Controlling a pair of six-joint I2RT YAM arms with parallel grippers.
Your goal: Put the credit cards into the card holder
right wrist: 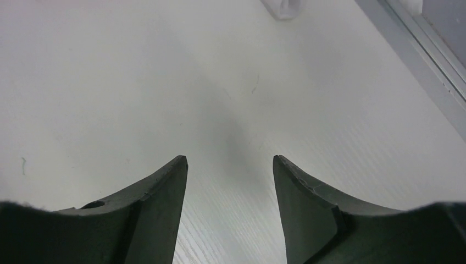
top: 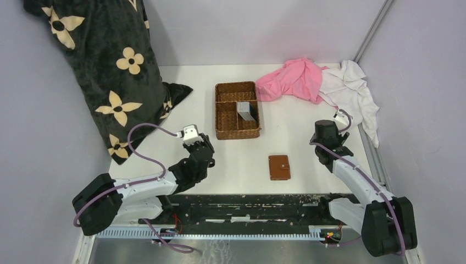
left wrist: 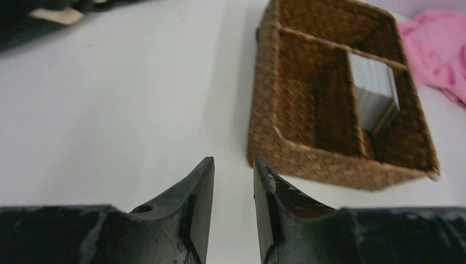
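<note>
With a dark flowered cloth (top: 110,71) heaped at the far left, the left gripper (left wrist: 233,163) is seen low over the white table (top: 297,132), its jaws parted by a narrow gap and nothing held between them. Just ahead of it and to its right, the wicker basket (top: 237,135) is shown with the credit cards (top: 247,110) stacked on edge and tilted in its right-hand compartment. The card holder (top: 279,167) is seen lying flat in the open nearer the arms, apparently snapped shut. Further right, the right gripper (right wrist: 229,159) is held over bare table with its jaws spread wide and empty, close to a white cloth (top: 351,91) and a pink cloth (top: 291,80). Trouble could be expected at the basket. The compartment is tight, so a finger could be caught on the woven wall and the light basket dragged or tipped. Several thin cards could also be pinched at once and then fanned out or dropped. The closed holder could be pushed across the smooth surface if it is not pinned while being opened.
</note>
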